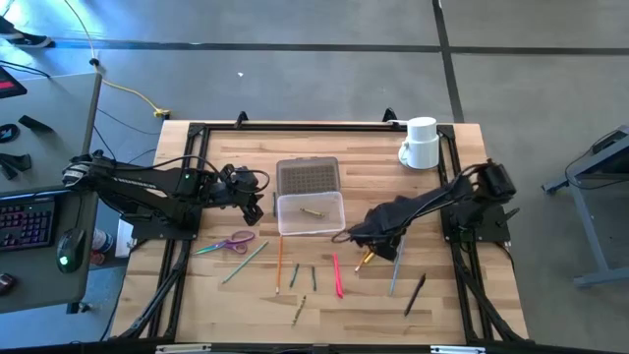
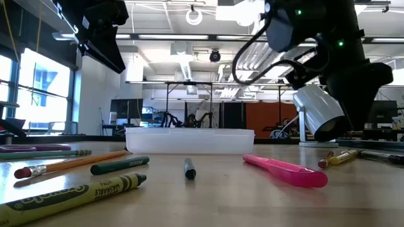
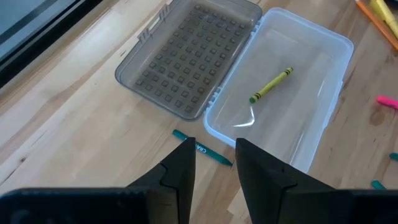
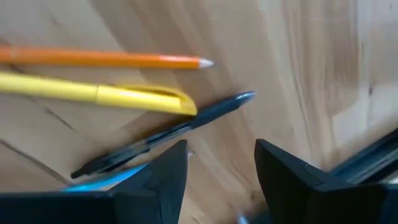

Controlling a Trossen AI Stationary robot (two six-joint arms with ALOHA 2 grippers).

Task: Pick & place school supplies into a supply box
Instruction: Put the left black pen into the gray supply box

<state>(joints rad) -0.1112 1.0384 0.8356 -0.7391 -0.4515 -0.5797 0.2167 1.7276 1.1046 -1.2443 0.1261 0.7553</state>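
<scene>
A light wooden slatted tabletop (image 1: pixel 197 295) framed by black rails sits on a grey floor, with a desk, keyboard and mouse off to one side. The right gripper (image 4: pixel 217 162) hangs low over the tabletop with its two dark fingers partly open and nothing between them; just beyond its tips lie a black pen (image 4: pixel 168 134), a yellow pen with a clip (image 4: pixel 99 93) and an orange pencil (image 4: pixel 106 59), all flat on the wood and close together. The left gripper (image 3: pixel 212 165) is raised near the box's short side, its fingers parted with an empty gap, and a small teal crayon (image 3: pixel 202 149) lies on the tabletop just past its tips. Beside that crayon stands the clear plastic rectangular supply box (image 1: pixel 310 213), open, with a single yellow-green crayon (image 3: pixel 271 85) lying inside it; its grey-tinted dotted lid (image 1: pixel 308 176) is folded flat on the tabletop, joined along the hinge edge. In the high view, small purple-handled scissors (image 1: pixel 233 242) and a green pencil (image 1: pixel 244 263) lie near the left arm, a long orange pencil (image 1: pixel 279 265) and short dark crayons are in front of the box, and a pink pen (image 1: pixel 337 275), a grey pen (image 1: pixel 395 267) and another black pen (image 1: pixel 415 294) are spread toward the right. A white mug (image 1: pixel 421 144) stands at the far right corner, well apart from the box.
</scene>
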